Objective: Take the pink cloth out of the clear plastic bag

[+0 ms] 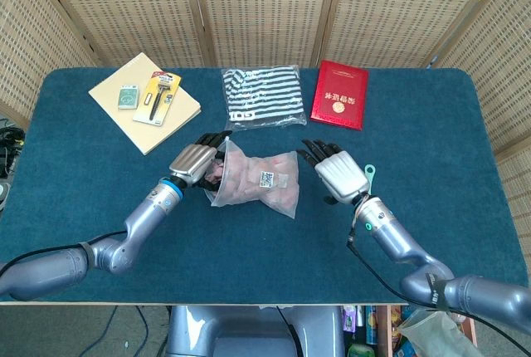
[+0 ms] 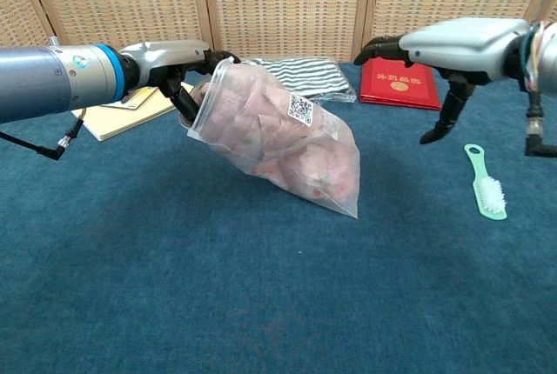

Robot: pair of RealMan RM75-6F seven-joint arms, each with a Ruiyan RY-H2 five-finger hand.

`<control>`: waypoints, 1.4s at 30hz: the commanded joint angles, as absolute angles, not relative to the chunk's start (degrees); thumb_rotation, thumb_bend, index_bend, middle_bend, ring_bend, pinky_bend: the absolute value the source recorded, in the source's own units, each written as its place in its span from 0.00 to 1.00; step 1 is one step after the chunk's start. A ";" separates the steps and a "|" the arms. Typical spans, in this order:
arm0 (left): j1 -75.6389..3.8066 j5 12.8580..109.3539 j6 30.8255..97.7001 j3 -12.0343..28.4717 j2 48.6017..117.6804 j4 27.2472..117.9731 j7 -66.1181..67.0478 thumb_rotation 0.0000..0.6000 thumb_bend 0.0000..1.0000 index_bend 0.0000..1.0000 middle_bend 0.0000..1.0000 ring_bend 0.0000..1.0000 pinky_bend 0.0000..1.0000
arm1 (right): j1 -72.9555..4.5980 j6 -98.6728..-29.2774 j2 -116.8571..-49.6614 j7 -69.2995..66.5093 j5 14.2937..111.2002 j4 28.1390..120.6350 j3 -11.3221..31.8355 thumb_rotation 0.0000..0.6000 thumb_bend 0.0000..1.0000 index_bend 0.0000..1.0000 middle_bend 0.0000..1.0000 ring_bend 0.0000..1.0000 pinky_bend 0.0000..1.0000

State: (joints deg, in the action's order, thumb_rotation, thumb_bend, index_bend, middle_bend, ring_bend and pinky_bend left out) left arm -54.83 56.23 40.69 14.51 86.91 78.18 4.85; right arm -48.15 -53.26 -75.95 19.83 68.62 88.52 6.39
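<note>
— How many things are on the table?

— One clear plastic bag with one pink cloth inside, at the center.

— And along the upper edge?

— One tan notebook at the upper left carrying one razor pack and one small green box, one striped garment, one red booklet.

— Anything at the right?

— One green brush. Two hands: the left hand, the right hand.
</note>
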 commanded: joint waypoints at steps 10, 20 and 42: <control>-56.57 54.37 41.27 15.78 84.55 81.34 7.28 1.00 0.40 0.67 0.00 0.00 0.00 | -42.50 -73.67 -81.96 15.34 103.20 65.21 -6.18 1.00 0.00 0.14 0.56 0.52 0.53; -58.39 50.69 42.71 15.96 83.43 84.33 11.15 1.00 0.40 0.68 0.00 0.00 0.00 | -49.10 -74.88 -88.45 15.22 115.61 56.32 -8.05 1.00 0.00 0.18 0.64 0.59 0.66; -60.29 46.83 42.78 14.87 82.60 86.17 12.43 1.00 0.40 0.68 0.00 0.00 0.00 | -55.94 -62.18 -100.25 18.54 113.27 45.61 -5.73 1.00 0.00 0.18 0.65 0.60 0.69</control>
